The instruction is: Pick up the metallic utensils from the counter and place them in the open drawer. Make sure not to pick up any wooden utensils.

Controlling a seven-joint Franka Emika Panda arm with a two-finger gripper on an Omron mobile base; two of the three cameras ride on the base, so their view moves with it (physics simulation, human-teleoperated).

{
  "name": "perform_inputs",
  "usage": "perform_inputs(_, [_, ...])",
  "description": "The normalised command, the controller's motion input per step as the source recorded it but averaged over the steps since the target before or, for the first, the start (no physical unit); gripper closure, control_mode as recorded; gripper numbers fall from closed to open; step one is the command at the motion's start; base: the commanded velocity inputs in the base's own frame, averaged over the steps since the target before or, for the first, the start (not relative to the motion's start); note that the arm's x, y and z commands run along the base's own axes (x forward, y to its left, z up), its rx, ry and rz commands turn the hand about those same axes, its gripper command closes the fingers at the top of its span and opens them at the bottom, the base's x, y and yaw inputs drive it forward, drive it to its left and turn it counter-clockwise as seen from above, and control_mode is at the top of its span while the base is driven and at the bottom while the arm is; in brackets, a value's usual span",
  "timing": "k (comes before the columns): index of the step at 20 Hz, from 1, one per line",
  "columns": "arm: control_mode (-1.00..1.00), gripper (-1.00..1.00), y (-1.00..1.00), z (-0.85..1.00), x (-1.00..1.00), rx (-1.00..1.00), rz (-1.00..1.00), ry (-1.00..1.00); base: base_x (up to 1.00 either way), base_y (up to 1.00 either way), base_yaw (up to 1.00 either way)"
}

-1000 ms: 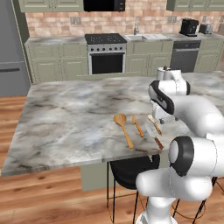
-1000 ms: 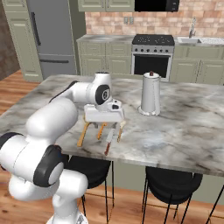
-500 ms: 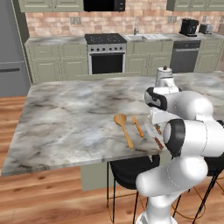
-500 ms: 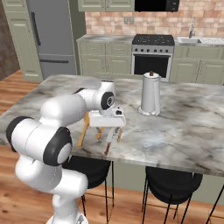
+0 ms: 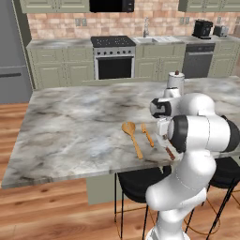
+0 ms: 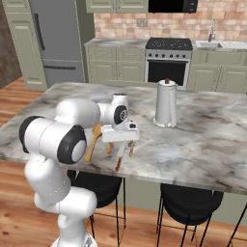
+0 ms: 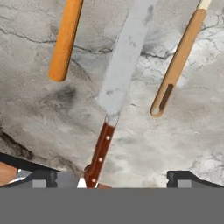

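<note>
My gripper (image 7: 113,178) is open and hangs just above the counter (image 7: 52,113), pointing down. Right below it lies the knife: silvery blade (image 7: 123,65), reddish-brown handle (image 7: 99,153) running between my fingertips (image 7: 43,177) without touching them. On one side of the blade lies an orange handle (image 7: 65,39), on the other a slim tan handle (image 7: 177,61) with a slot. In the right base view the gripper (image 6: 123,143) hovers over the knife handle (image 6: 118,163), with the big wooden spoon (image 6: 92,142) to its left. The open drawer is out of view.
A tall white paper towel roll stands on the counter behind the utensils. The utensils lie close to the counter's front edge (image 5: 140,166), with black stools (image 6: 185,207) under it. A stove (image 5: 115,56) and cabinets line the back wall.
The arm's elbow has risen and the hand has sunk slightly over the knife. The jaws stay open and the utensils have not moved.
</note>
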Motion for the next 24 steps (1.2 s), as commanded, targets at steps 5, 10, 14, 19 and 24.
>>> perform_inputs(5, [-1.00, -1.00, 0.00, -0.28, 0.38, 0.13, 0.10, 0.00, 0.00, 0.00, 0.00])
perform_inputs(10, [-1.00, -1.00, 0.00, -0.32, 0.05, 0.09, 0.10, 0.03, 0.00, 0.00, 0.00])
perform_inputs(14, [-1.00, -1.00, 0.00, -0.20, -0.10, 0.01, 0.07, 0.03, 0.00, 0.00, 0.00])
perform_inputs(19, [-1.00, -1.00, 0.00, -0.15, -0.24, 0.00, 0.00, 0.00, 0.00, 0.00, 0.00])
perform_inputs(24, [-1.00, -1.00, 0.00, -0.15, -0.26, 0.00, 0.00, 0.00, 0.00, 0.00, 0.00])
